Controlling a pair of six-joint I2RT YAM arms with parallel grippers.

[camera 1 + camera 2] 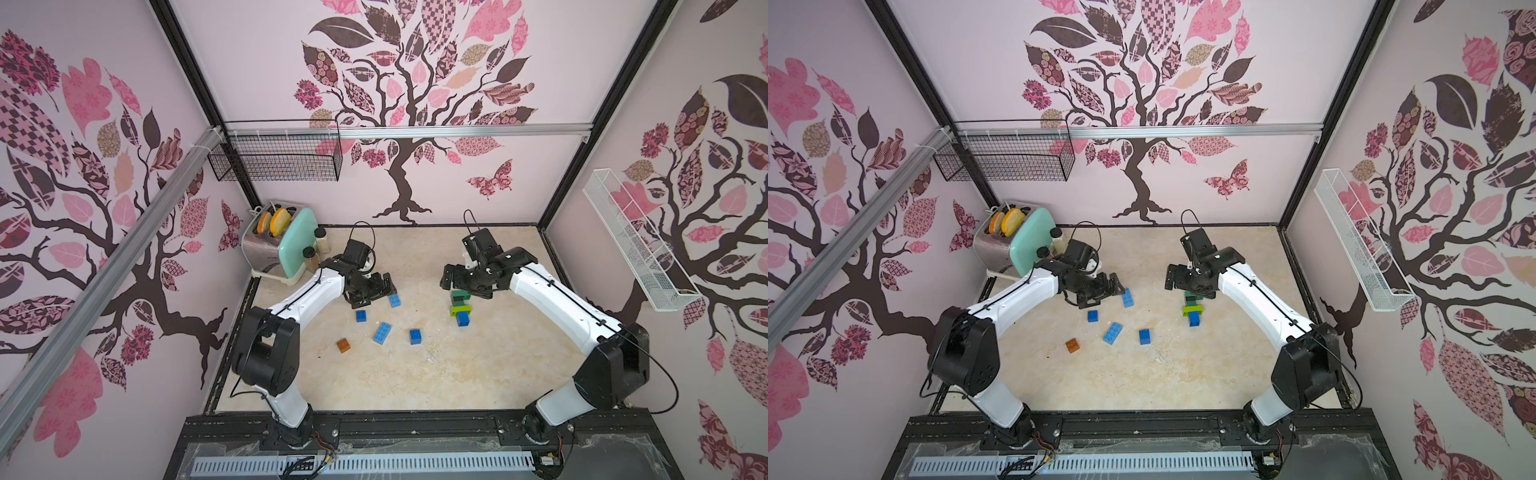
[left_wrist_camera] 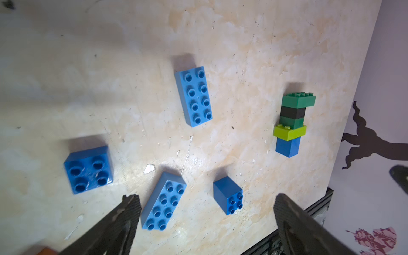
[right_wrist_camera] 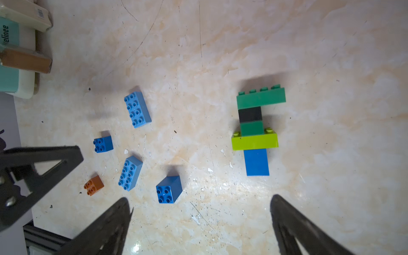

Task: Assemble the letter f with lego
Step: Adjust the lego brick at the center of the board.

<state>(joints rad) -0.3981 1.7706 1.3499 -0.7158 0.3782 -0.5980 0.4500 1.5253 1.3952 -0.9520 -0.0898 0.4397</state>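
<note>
The left pincer (image 2: 206,198) and right pincer (image 3: 199,198) are gaping, pinching nothing. The stack (image 3: 254,141) is lying just ahead of the right pincer, its far end hiding under it in both top views. A brown brick (image 2: 45,251) is showing cut off beside the left pincer.

**Jaws Spread Wide on Both Sides**

Reaching inward from the near side: left arm (image 1: 305,293) and right arm (image 1: 557,301), elbows bent, wrists tipped downward. On the left gripper (image 2: 205,205), fingers splayed apart, empty. On the right gripper (image 3: 198,207), likewise, gripping nothing.
</note>
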